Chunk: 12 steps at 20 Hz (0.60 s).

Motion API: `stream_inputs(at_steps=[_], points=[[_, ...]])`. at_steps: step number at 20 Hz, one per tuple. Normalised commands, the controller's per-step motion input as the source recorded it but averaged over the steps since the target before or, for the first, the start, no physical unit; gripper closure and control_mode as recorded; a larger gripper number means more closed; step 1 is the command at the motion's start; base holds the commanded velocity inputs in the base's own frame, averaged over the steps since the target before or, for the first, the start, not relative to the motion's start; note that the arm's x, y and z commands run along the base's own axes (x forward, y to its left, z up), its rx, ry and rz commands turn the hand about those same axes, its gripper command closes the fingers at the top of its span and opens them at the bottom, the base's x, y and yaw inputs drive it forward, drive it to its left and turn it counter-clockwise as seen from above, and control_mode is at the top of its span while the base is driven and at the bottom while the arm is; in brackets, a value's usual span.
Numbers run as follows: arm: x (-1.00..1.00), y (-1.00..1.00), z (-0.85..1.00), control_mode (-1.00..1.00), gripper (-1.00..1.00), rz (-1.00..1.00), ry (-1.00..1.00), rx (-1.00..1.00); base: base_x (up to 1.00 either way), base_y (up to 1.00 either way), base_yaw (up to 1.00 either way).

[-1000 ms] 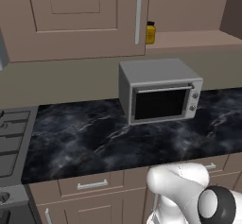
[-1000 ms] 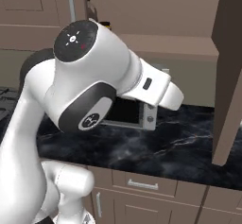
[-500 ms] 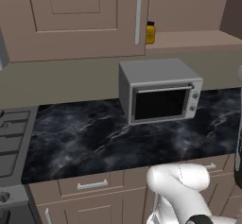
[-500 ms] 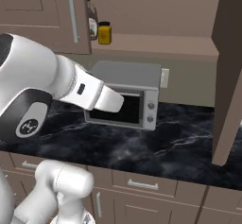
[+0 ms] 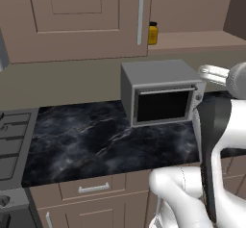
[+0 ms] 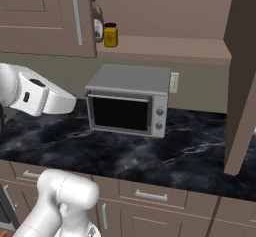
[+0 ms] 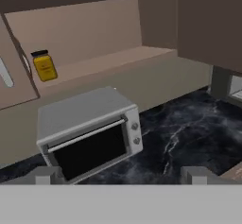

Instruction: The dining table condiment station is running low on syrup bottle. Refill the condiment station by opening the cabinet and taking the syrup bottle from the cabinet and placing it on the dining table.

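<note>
My gripper (image 7: 121, 175) is wide open and holds nothing. Far in front of it, up and to the left, the syrup bottle (image 6: 97, 23) stands on the open shelf of the cabinet (image 6: 165, 46), half hidden by the door, touching or almost touching a yellow jar (image 7: 45, 66). A grey toaster oven (image 7: 90, 133) sits on the counter (image 7: 189, 128) just ahead, below the shelf.

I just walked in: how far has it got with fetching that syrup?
Done: one cabinet door stands swung open. In hand: nothing, the gripper is open and empty, facing the toaster oven. Left: the syrup bottle still sits on the shelf beside the yellow jar.
</note>
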Motion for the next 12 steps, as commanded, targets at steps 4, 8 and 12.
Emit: stream_inputs(at_steps=[4,8,12], points=[[0.18,0.99,0.33,-1.0,-1.0,0.0,-0.15,0.0,0.0,0.0,0.0],[0.41,0.54,0.46,-1.0,-1.0,0.0,-0.16,0.0,0.0,0.0,0.0],[0.32,-0.04,0.31,-1.0,-1.0,0.02,-0.14,-0.02,0.0,0.0,0.0]])
